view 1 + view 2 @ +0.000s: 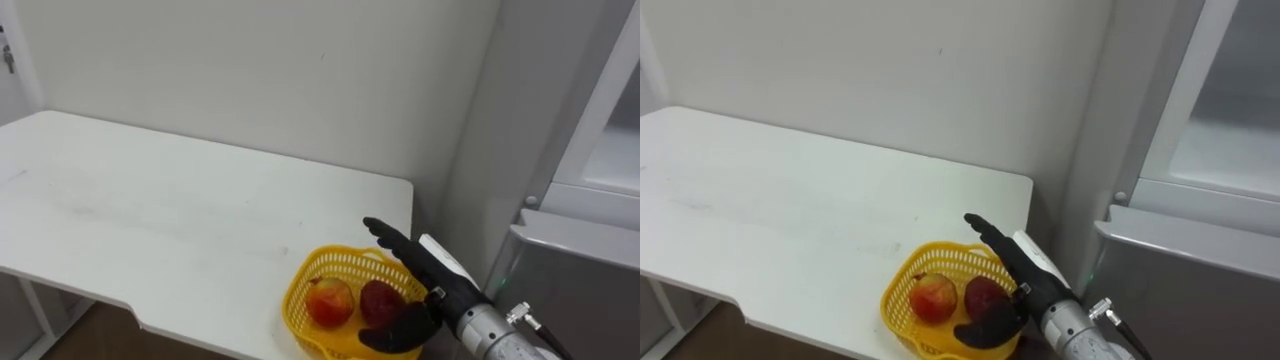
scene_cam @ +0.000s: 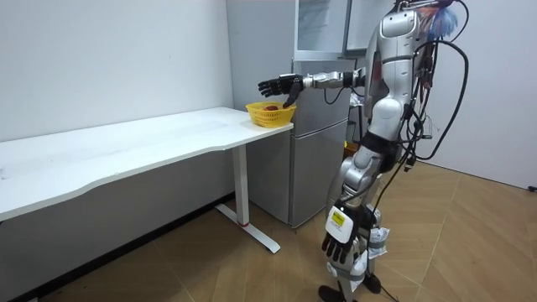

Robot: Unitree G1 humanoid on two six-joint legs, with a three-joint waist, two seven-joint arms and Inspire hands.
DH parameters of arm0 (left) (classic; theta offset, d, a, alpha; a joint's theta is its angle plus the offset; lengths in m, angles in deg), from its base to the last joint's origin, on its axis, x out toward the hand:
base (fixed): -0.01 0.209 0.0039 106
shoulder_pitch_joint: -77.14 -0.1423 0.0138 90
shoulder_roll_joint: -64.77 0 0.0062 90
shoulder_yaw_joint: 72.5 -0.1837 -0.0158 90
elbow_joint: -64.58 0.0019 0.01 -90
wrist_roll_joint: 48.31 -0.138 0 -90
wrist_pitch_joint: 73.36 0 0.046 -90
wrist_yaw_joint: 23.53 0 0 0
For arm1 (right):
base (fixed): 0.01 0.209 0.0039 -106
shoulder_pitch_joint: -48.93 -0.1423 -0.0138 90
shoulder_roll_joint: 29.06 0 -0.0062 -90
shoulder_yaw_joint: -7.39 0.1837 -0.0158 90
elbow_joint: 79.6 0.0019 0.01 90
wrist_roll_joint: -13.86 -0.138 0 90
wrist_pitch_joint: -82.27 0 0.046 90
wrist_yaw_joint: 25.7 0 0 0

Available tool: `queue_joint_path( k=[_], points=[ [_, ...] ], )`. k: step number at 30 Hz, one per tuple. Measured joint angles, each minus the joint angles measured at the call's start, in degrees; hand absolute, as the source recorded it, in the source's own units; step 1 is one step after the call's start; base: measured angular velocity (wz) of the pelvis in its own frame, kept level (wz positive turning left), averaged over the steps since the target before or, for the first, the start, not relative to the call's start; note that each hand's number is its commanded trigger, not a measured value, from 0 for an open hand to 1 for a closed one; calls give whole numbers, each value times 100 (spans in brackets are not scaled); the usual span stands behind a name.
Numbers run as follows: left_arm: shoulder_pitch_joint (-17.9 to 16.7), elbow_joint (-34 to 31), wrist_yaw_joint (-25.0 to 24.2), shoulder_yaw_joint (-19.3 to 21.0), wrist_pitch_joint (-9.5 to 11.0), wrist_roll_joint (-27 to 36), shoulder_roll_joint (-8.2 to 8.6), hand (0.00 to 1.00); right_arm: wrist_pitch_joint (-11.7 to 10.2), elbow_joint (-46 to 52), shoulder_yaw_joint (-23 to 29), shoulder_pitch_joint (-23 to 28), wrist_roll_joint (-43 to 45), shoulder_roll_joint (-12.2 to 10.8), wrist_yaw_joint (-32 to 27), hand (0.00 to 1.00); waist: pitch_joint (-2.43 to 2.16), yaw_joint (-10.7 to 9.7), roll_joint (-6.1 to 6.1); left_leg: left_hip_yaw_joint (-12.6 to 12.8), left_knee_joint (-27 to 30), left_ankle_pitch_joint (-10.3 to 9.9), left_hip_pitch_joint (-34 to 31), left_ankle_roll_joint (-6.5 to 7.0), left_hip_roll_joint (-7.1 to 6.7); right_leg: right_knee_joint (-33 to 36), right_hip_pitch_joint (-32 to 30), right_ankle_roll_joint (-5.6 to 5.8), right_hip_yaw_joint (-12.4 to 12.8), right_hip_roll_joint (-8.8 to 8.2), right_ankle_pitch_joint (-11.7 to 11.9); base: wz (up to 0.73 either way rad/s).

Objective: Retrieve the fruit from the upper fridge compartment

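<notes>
Right hand (image 1: pixel 425 285) is hovering over the near right part of the yellow basket (image 1: pixel 335 257), fingers straight and spread, thumb hanging low by the rim, carrying nothing. It is reaching in from the lower right, fingers pointing up and left across the basket.

Just left of the palm and under it, a dark red fruit (image 1: pixel 380 300) is lying in the basket. A paler red apple (image 1: pixel 330 302) is sitting beside it, farther left.

The basket is standing at the right front corner of the white worktop (image 1: pixel 150 210). The fridge (image 2: pixel 319 143) is standing just beyond that end, upper door open.

Left hand (image 2: pixel 339 243) is hanging relaxed by the leg, well apart. Judging by this, the right hand is nearer both the fruit and the fridge.
</notes>
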Motion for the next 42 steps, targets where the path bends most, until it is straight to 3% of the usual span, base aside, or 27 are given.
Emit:
queue_joint_path(
  k=[11,17,20,22,25,32,34,42],
  points=[
    [-70,-52,15,46,76,60,5,0,-5,702,353,-2,-1627,-7,-18,0,0,-19,0,8,18,-2,1,0,-3,-56,27,1,-20,4,2,1],
    [-152,32,130,186,125,50,132,0,-13,1677,432,37,-1693,-3,-112,0,51,-59,91,110,6,-15,40,4,27,-33,19,-3,18,4,5,-7],
    [-228,33,122,322,127,59,190,0,-48,2460,459,354,-1750,-3,0,0,30,-98,137,179,-72,-15,90,6,29,-85,15,-3,73,2,7,-11],
    [-306,38,130,323,150,65,195,0,-55,2844,459,571,-1951,-3,149,0,-16,-175,148,230,-87,-16,100,8,36,-76,11,6,149,16,14,-10],
    [-303,125,178,396,247,61,206,0,-66,3068,521,741,-2055,-6,249,0,-22,-254,166,277,-91,-17,111,9,50,-87,3,7,182,26,30,-9],
    [-277,189,358,442,263,70,246,0,-87,3586,686,1218,-1844,-44,701,0,-39,-522,256,517,-169,-36,262,8,105,-71,14,-4,468,87,54,-18],
    [-278,181,426,435,257,82,252,0,-78,3740,763,1636,-1766,-71,836,0,-53,-564,250,583,-198,-38,301,3,116,-85,18,-7,515,91,56,-16],
    [-190,147,413,125,266,227,269,0,-78,3859,826,2532,-2010,-191,1174,0,-60,-814,233,852,-204,-90,397,-3,184,-60,-15,-16,780,148,97,-18]
  ],
)
